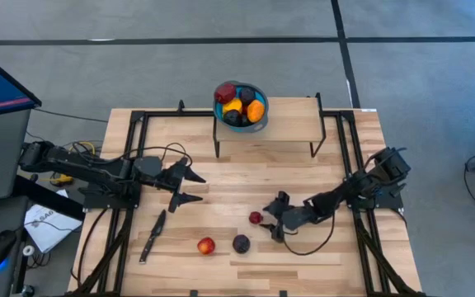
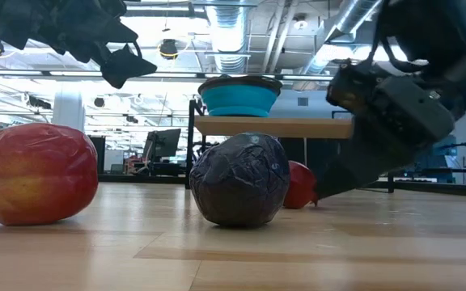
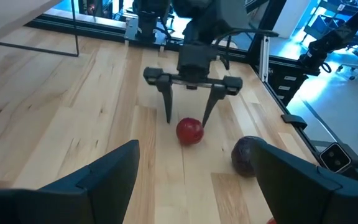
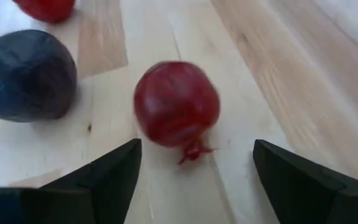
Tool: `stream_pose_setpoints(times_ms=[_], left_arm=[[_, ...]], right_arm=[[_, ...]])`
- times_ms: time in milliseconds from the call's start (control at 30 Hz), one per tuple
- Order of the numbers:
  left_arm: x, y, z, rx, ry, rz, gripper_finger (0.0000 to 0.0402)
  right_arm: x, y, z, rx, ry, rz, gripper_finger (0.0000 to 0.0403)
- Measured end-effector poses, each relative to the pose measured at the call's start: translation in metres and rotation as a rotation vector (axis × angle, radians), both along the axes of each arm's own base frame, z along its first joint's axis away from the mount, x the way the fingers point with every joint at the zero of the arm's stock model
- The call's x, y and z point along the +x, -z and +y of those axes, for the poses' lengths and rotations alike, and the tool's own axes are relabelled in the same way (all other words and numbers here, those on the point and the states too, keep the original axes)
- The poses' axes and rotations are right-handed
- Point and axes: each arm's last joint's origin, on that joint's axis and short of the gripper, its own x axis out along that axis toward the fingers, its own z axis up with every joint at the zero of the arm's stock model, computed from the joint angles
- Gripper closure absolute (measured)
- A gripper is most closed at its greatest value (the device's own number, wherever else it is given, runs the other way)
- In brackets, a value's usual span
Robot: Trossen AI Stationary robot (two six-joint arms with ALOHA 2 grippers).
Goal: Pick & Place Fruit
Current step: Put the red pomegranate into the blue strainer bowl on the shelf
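- Right gripper [image 1: 275, 216] sits low over the table [image 1: 320, 264], fingers spread apart, with the red fruit [image 1: 256, 218] just in front of the tips, not gripped.
- Purple fruit [image 1: 241, 243] and red-and-yellow fruit [image 1: 206, 245] lie near the front edge, apart from each other.
- Blue bowl [image 1: 221, 107] on the raised shelf [image 1: 291, 120] holds several fruit; the exact count is hard to tell.
- Left gripper [image 1: 195, 188] waits at left, fingers apart, holding nothing; a knife [image 1: 152, 235] lies in front of it.
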Motion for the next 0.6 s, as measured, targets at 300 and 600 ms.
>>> stream_pose_setpoints(times_ms=[300, 600], left_arm=[[0.001, -0.002, 0.000, -0.002, 0.000, -0.020, 0.0103], [0.001, -0.004, 0.000, -0.011, -0.002, -0.045, 0.0103]], right_arm=[[0.001, 0.020, -0.001, -0.022, -0.052, -0.131, 0.0108], [0.010, 0.045, -0.003, -0.019, -0.053, -0.293, 0.0116]])
